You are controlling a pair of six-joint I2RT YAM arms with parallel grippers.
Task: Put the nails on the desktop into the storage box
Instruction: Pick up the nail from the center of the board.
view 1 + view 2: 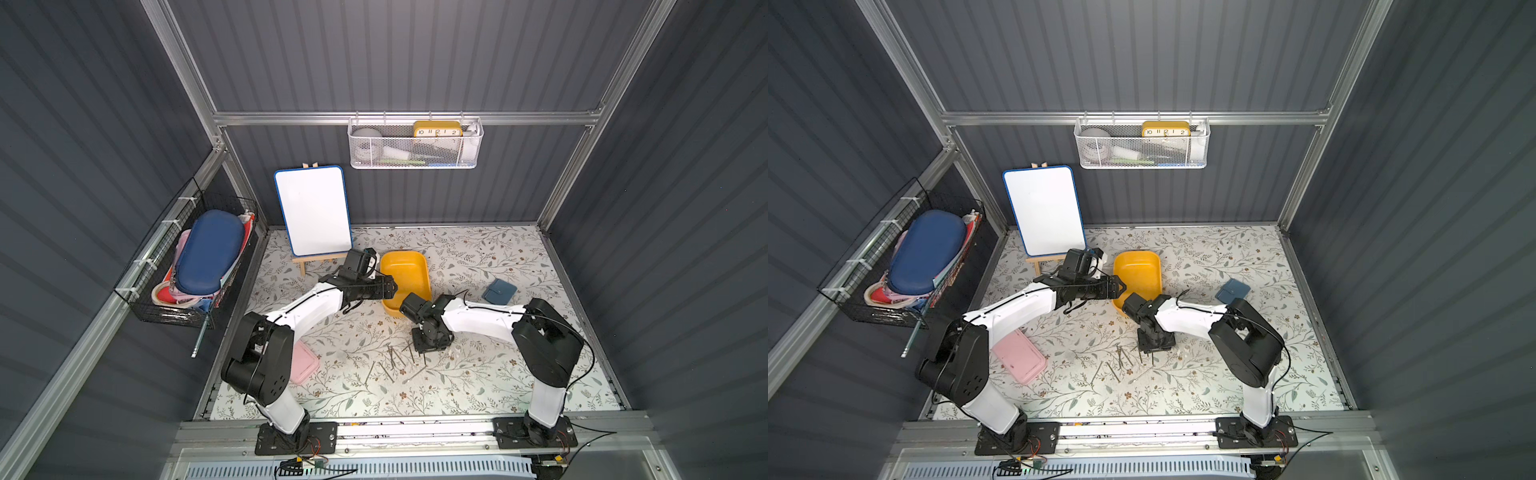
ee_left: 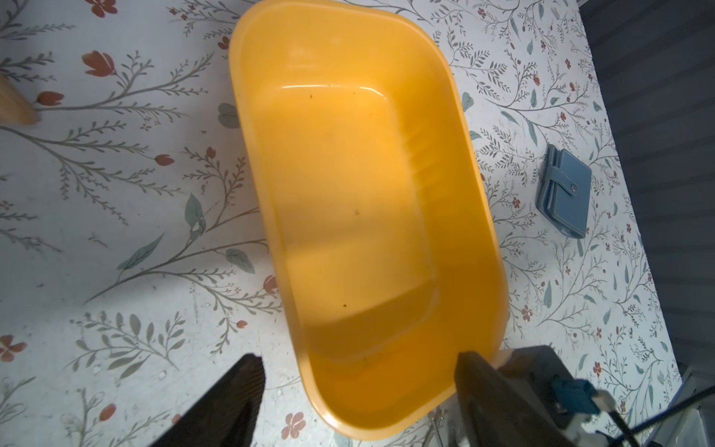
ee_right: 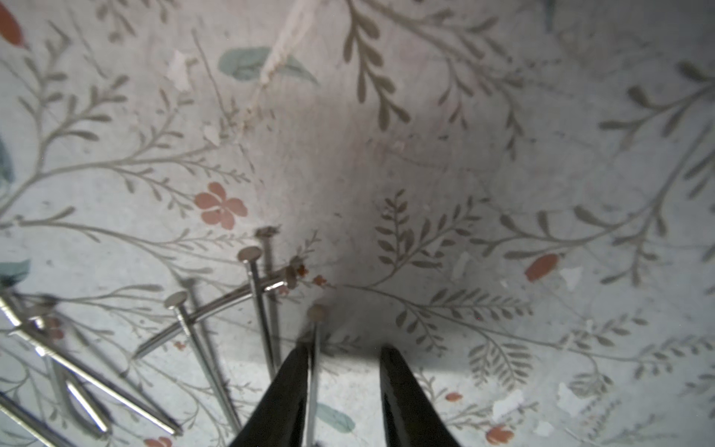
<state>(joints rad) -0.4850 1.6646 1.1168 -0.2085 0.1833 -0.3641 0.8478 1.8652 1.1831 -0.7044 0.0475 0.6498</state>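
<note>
The yellow-orange storage box (image 1: 405,272) (image 1: 1138,272) stands mid-desktop, and in the left wrist view its floor (image 2: 360,193) is bare. My left gripper (image 1: 392,286) (image 1: 1121,287) (image 2: 360,371) hovers open over the box's near end, holding nothing. Several silver nails (image 1: 395,361) (image 1: 1121,361) (image 3: 255,294) lie crossed on the flowered desktop (image 1: 478,374). My right gripper (image 1: 428,351) (image 3: 346,354) points straight down at the pile's right edge. Its jaws stand a little apart, and one nail (image 3: 317,312) lies between them along the inside of one finger (image 3: 298,371).
A pink case (image 1: 303,361) (image 1: 1019,357) lies at the front left beside the left arm. A blue wallet (image 1: 498,291) (image 2: 565,193) lies right of the box. A whiteboard on an easel (image 1: 313,210) stands behind the left arm. Wire baskets hang on the left and back walls.
</note>
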